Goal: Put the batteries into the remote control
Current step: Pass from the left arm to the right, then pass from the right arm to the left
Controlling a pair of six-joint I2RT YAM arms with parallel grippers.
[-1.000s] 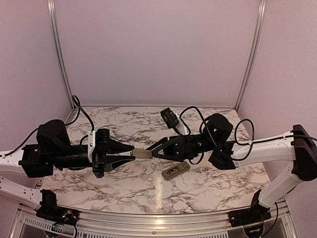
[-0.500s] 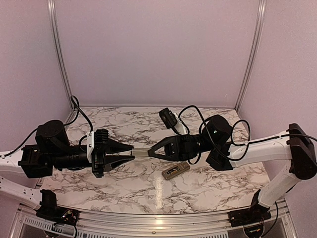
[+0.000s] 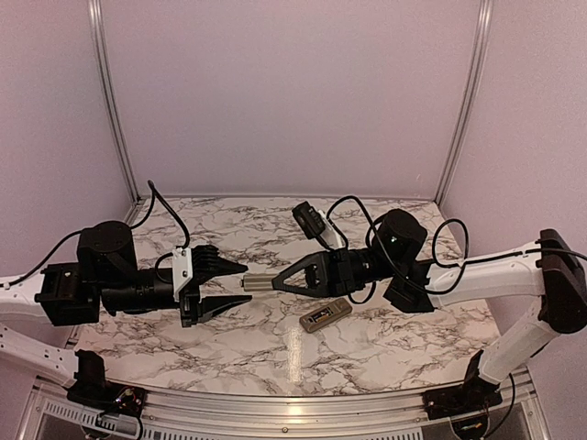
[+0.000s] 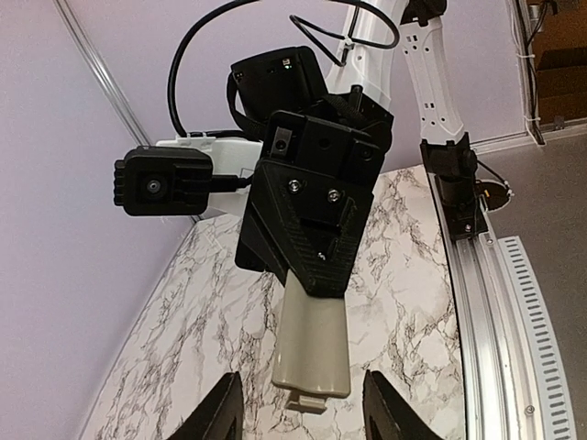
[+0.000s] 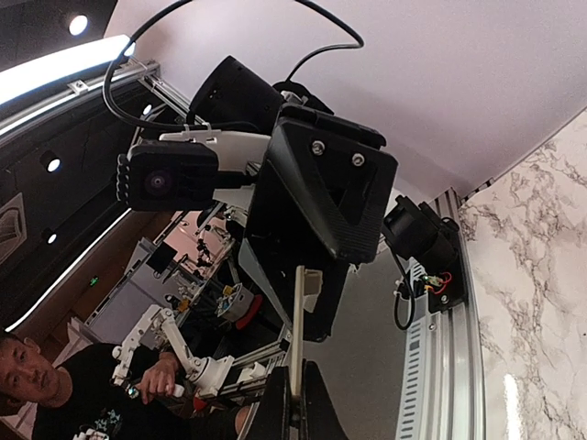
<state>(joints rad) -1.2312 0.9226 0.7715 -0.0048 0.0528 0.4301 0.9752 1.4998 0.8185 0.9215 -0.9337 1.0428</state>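
My right gripper is shut on one end of a thin greyish flat cover piece with a small tab, held level above the table. The left wrist view shows its flat face; the right wrist view shows it edge-on between the shut fingers of my right gripper. My left gripper is open, its jaws on either side of the cover's free end without touching it, as the left wrist view also shows. The remote control lies on the marble table below the right gripper, with a dark patch on top. No batteries can be made out.
The marble table is walled by lilac panels at the back and both sides. An aluminium rail runs along the near edge. The right arm's cables loop above its wrist.
My left gripper has let go of the cover and opened. My right gripper has closed on the cover and shifted slightly left.
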